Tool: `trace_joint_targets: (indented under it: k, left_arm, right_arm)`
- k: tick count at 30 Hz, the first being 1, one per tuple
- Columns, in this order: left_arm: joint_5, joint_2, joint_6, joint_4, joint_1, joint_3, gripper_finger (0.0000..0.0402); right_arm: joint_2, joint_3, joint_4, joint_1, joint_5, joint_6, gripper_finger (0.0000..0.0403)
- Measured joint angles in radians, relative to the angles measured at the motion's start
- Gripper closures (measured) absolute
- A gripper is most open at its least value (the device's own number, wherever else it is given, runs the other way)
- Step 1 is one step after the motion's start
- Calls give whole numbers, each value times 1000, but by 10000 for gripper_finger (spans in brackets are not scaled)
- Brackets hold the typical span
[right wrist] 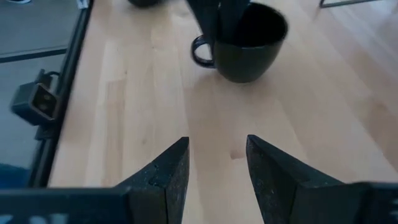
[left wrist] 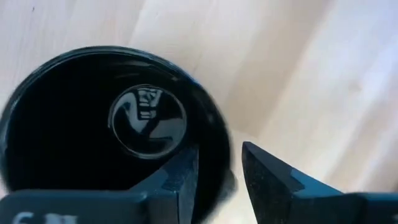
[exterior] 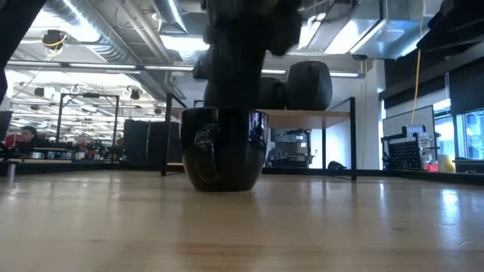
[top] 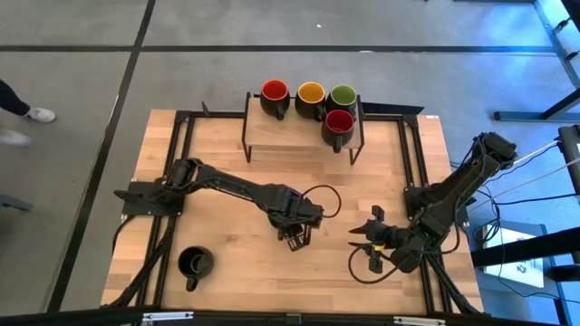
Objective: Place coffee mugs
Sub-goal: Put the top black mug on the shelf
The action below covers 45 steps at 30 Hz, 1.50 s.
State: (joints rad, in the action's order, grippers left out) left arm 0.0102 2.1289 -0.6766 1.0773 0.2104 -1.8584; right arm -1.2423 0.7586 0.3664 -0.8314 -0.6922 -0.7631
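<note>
The left gripper point(left wrist: 214, 180) straddles the rim of a black mug point(left wrist: 74, 118) standing upright near the middle of the counter point(top: 227, 172). One finger is inside the cup and one outside, and a slight gap shows at the wall, so the fingers look narrowly apart rather than clamped. Whether they touch the wall at all I cannot tell.

The right gripper point(right wrist: 217, 168) hangs just off to the side with nothing between its parted fingers, facing that same mug.

Another black mug point(top: 195, 263) sits at the counter's near-left corner. The two red mugs point(top: 275, 93), the yellow-orange mug point(top: 311, 94) and the green mug point(top: 343, 96) stand on the rack point(top: 299, 136) at the far edge.

The mug looks glazed, rigid and fairly heavy for its size (it shows reflections, so probably slick). A rim pinch like this one seems the surest hold. It would chip or crack if dropped or knocked against the rack.
</note>
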Motion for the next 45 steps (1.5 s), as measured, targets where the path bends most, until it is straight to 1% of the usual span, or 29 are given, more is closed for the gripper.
trace_joint_targets:
  k: [2, 6, 9, 13, 14, 16, 19, 25, 27, 29, 32, 35, 37, 40, 45]
  left_arm:
    - [23, -31, 28, 13, 1, -17, 281]
    - [20, -138, 154, 17, 32, -52, 280]
    - [-20, -229, 274, 21, 72, -50, 280]
    - [-85, -346, 324, 19, 126, 6, 279]
    - [-102, -375, 324, 16, 139, 31, 279]
    - [-133, -435, 315, 6, 166, 104, 279]
    - [-149, -540, 271, -52, 204, 253, 279]
    - [-145, -748, 155, -264, 262, 586, 279]
    - [-133, -808, 125, -335, 277, 672, 279]
    - [-128, -858, 105, -399, 288, 741, 279]
    - [-128, -909, 86, -441, 297, 809, 279]
    - [-123, -930, 84, -447, 299, 845, 279]
    - [-119, -937, 86, -445, 301, 867, 279]
    - [-115, -937, 109, -442, 301, 887, 279]
    - [-103, -937, 137, -444, 301, 895, 279]
  right_arm:
    - [0, 0, -14, 1, 30, 0, 256]
    - [0, -1, -76, 1, 55, 0, 256]
    - [-4, -1, -164, 13, 27, 6, 255]
    - [-62, -1, -270, 53, -23, 20, 255]
    - [-84, -1, -307, 65, -19, 34, 255]
    - [-136, -1, -382, 98, 30, 60, 255]
    - [-216, -1, -512, 145, 99, 80, 255]
    - [-390, -1, -751, 220, 178, 133, 255]
    - [-450, -1, -836, 237, 193, 124, 247]
    - [-508, -1, -921, 246, 189, 135, 230]
    - [-589, 8, -1019, 253, 173, 165, 194]
    - [-662, 42, -1036, 259, 161, 171, 162]
    - [-711, 82, -1044, 270, 162, 201, 148]
    - [-789, 149, -1045, 285, 156, 269, 140]
    - [-875, 239, -1049, 314, 109, 291, 146]
